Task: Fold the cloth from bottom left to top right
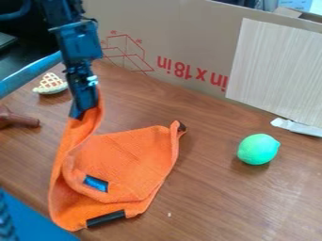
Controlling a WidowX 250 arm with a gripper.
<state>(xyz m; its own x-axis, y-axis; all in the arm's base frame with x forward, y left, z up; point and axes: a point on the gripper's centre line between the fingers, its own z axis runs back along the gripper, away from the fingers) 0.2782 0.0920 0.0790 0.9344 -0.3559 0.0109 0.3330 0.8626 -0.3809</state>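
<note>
I have the gripper [84,112] pinching a raised end of the orange cloth [129,157], presumably to fold it over the part resting near the lower-left edge of the surface [217,204].

Soft, ribbed matt orange cloth [127,153]; smooth wood-grain tabletop [207,188] with a slight sheen; matt brown cardboard box [182,28]; smooth green lemon [258,149].

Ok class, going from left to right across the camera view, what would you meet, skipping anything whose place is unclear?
Brown object, lattice-topped toy pie, gripper, the orange cloth's dark-tipped far corner, green lemon-shaped toy.
</note>
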